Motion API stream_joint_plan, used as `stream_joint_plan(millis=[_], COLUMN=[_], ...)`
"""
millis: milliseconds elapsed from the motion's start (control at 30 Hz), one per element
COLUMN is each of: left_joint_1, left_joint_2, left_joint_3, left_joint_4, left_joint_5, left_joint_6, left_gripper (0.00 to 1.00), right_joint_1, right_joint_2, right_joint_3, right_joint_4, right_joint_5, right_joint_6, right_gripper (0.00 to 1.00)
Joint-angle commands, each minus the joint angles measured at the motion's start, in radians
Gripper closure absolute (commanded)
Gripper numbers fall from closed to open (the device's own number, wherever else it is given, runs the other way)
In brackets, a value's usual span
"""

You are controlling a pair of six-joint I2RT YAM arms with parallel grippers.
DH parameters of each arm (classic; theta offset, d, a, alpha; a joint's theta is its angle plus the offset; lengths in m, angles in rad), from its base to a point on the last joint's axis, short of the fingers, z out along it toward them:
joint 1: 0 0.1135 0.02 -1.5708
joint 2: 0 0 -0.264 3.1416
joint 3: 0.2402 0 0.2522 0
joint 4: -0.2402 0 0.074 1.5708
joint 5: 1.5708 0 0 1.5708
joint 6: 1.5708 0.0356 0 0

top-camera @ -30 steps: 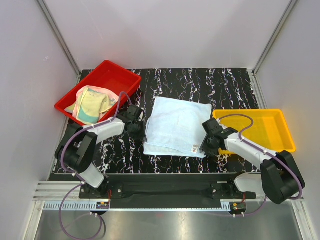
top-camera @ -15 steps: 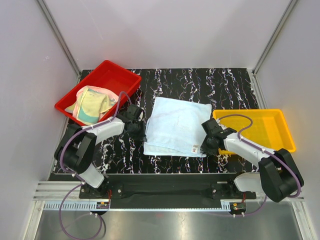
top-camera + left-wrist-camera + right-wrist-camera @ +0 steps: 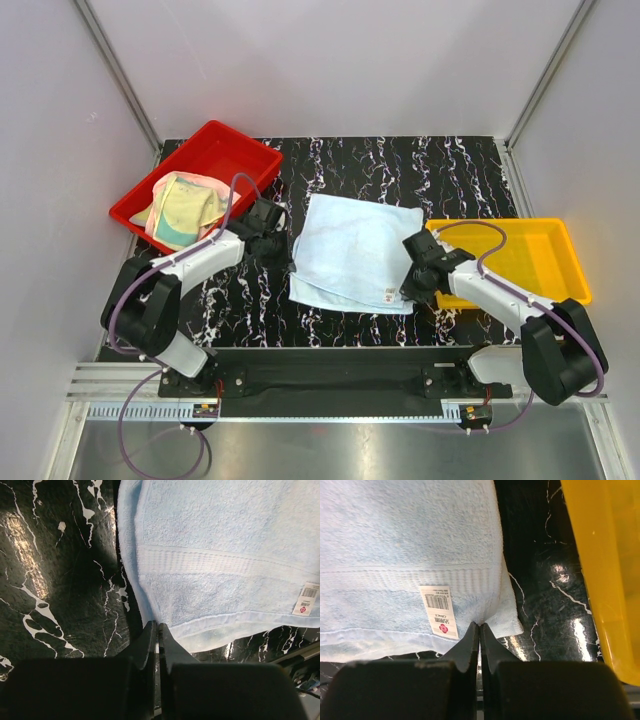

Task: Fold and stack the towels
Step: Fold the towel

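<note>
Black, white-veined tabletop point(image 3: 400, 165) carries three items; a blue towel point(image 3: 352, 250) lies spread at the centre, between the two arms, already doubled over, with a second layer showing along its near edge; a white barcode tag point(image 3: 439, 611) sits on the upper layer close to the near right corner. Left gripper point(image 3: 158, 628) stands at the left edge of the blue towel, towards the near left corner; its fingers are pressed together with the edge of the cloth running in between them, and the cloth beside them stands slightly off the tabletop and casts a shadow on it. Right gripper point(image 3: 479, 626) stands at the near edge, just right of the tag; its fingers are closed on the hem, and the cloth puckers into a small ridge where they meet; the near right corner lies just beside them on the tabletop. Red tray point(image 3: 205, 160) sits at the far left, set at an angle; inside it, towards its near end, lies a loose heap of towels point(image 3: 185, 208), yellow-green on top with pink at the border and a patch of teal at the near side; how many pieces the heap holds cannot be told. Yellow tray point(image 3: 530, 262) sits at the right, near the right arm, apart from the blue towel, with dark tabletop showing between them.
</note>
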Motion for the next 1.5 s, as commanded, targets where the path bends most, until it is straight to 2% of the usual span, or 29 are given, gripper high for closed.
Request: stream_joint_plan(millis=[0, 333, 767, 867, 900, 1033, 1467], left_joint_1=[0.0, 0.0, -0.004, -0.004, -0.004, -0.004, -0.004], left_joint_2=[-0.033, 0.031, -0.014, -0.01, -0.012, -0.01, 0.028], left_joint_3=[0.065, 0.205, 0.007, -0.015, -0.012, 0.019, 0.001], left_joint_4=[-0.005, -0.105, -0.04, 0.013, 0.018, 0.004, -0.008], left_joint_5=[-0.023, -0.063, -0.104, -0.063, -0.058, -0.075, -0.109], left_joint_6=[-0.025, -0.017, -0.042, -0.035, -0.035, -0.017, -0.02], left_gripper=[1.0, 1.0, 1.0, 0.91, 0.85, 0.77, 0.75], right_joint_1=[0.004, 0.004, 0.002, 0.004, 0.004, 0.002, 0.004], right_joint_2=[-0.001, 0.06, 0.046, 0.049, 0.05, 0.053, 0.048], right_joint_3=[0.098, 0.239, 0.135, 0.116, 0.115, 0.116, 0.119], right_joint_4=[-0.049, -0.098, 0.029, 0.066, 0.07, 0.074, 0.08], right_joint_5=[0.072, 0.103, 0.026, 0.005, 0.003, -0.001, -0.007], right_joint_6=[-0.018, -0.052, -0.058, -0.065, -0.067, -0.078, -0.082], right_gripper=[0.98, 0.99, 1.0, 1.0, 1.0, 1.0, 1.0])
